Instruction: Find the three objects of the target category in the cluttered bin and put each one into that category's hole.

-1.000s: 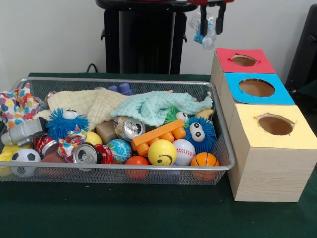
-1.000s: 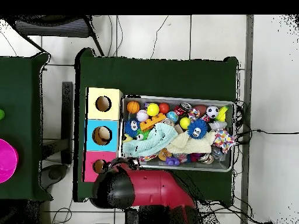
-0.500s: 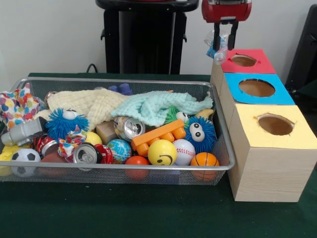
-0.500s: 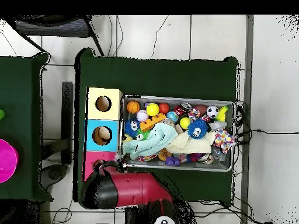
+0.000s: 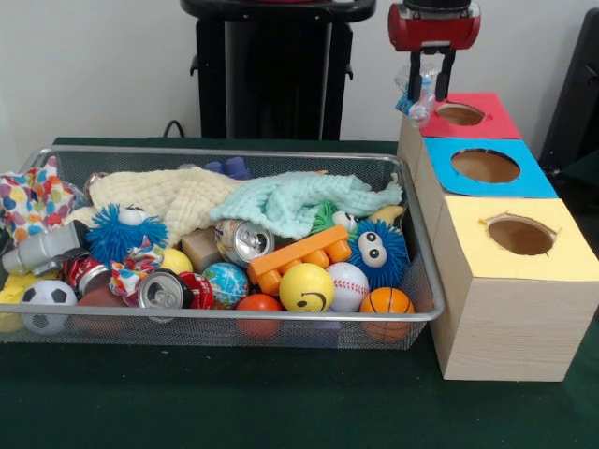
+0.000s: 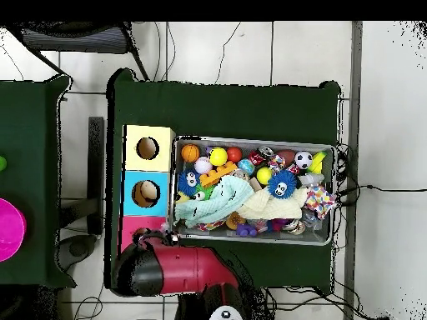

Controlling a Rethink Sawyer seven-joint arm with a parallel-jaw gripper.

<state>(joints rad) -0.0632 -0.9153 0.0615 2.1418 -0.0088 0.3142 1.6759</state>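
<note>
Crinkly clear bottle (image 5: 418, 96) hangs clamped between the fingers of the red pincer (image 5: 428, 82), beside the red hole (image 5: 460, 114). Blue hole (image 5: 485, 166) lies just beyond it, nearer the camera, with the yellow hole (image 5: 520, 236) past that. Off to the pincer's side, on the green table (image 5: 281, 402), sits the bin (image 5: 234, 316), full of toys.

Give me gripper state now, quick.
Gripper: shut on a clear plastic bottle, hanging beside the red-surround hole, not over the blue-surround hole.
</note>
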